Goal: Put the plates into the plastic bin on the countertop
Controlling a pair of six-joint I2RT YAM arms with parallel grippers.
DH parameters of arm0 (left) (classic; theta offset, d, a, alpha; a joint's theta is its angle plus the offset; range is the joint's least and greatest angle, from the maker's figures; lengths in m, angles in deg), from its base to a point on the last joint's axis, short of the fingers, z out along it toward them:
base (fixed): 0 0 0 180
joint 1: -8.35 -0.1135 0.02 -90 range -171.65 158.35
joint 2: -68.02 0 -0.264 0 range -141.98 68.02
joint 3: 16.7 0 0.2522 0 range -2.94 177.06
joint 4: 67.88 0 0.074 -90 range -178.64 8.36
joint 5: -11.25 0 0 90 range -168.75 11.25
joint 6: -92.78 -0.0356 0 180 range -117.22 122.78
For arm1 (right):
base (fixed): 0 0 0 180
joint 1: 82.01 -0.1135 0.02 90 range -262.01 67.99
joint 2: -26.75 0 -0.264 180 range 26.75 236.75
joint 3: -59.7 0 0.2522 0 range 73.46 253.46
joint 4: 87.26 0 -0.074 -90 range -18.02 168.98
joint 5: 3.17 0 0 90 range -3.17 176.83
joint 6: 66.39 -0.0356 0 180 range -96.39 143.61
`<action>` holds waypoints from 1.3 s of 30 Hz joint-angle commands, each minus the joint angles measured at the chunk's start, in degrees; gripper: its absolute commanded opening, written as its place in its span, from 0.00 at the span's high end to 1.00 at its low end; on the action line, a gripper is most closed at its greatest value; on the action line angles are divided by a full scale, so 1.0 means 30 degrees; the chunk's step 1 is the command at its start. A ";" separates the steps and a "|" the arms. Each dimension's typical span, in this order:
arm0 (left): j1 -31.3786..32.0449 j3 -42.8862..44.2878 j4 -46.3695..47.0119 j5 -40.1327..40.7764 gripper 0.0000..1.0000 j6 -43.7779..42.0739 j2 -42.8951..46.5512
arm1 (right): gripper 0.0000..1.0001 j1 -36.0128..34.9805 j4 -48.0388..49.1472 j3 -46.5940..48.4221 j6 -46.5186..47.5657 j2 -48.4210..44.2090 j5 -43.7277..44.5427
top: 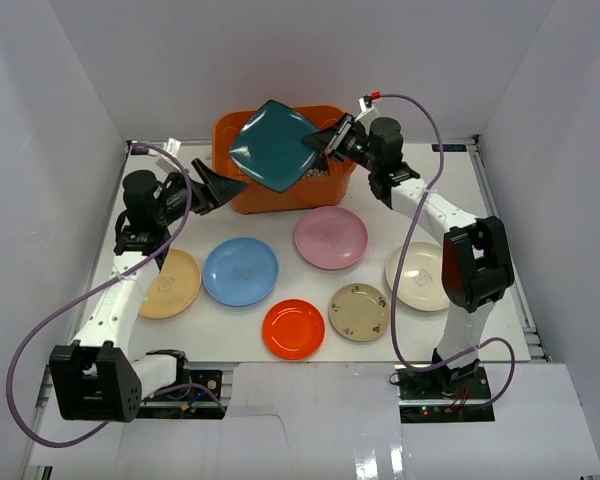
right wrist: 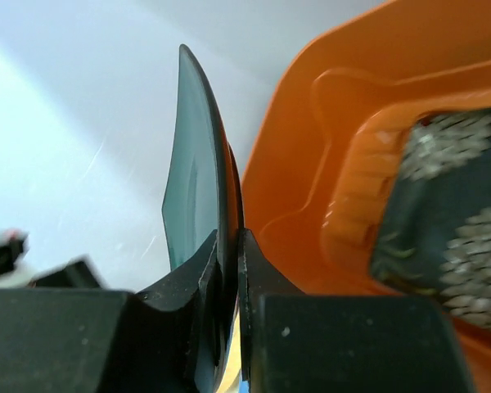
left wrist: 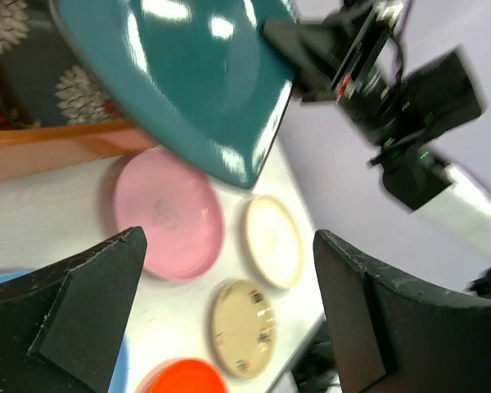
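The right end effector (right wrist: 229,270) is shut tight on the thin rim of the square teal plate (top: 272,145). It holds the plate up in the air over the orange plastic bin (top: 290,198). The left end effector (top: 225,185) is wide open and holds nothing, just beside the bin's left end. The plate looks hard, smooth and shiny, so I think it could slip, and it may break if it falls. The rim is the best place to pinch. The plate is tilted, with one corner pointing down. It is square, so no side is longer. A black flowered plate (right wrist: 450,213) lies in the bin, and six round plates lie on the table (top: 285,232).
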 commanded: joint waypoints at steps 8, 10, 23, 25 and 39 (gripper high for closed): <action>0.5513 0.0807 -0.7032 1.0930 0.06 -0.8067 0.2822 | 0.92 0.1307 -0.0254 0.6076 0.0183 0.3014 0.3084; 0.5864 0.0660 -0.6886 1.1079 0.06 -0.8128 0.3202 | 0.92 0.1307 -0.1577 0.8645 0.1059 0.4415 0.3407; 0.6452 -0.0395 -0.5918 1.1372 0.06 -0.7806 0.3000 | 0.92 0.0927 -0.3632 1.2585 0.2587 0.9197 0.4142; 0.6481 -0.0424 -0.5860 1.1576 0.06 -0.7835 0.2941 | 0.92 0.0693 -0.3984 1.3553 0.2852 0.9930 0.3966; 0.6452 -0.0717 -0.5567 1.2045 0.07 -0.7893 0.2208 | 0.66 0.0107 -0.5533 1.1974 0.4432 1.0080 0.4754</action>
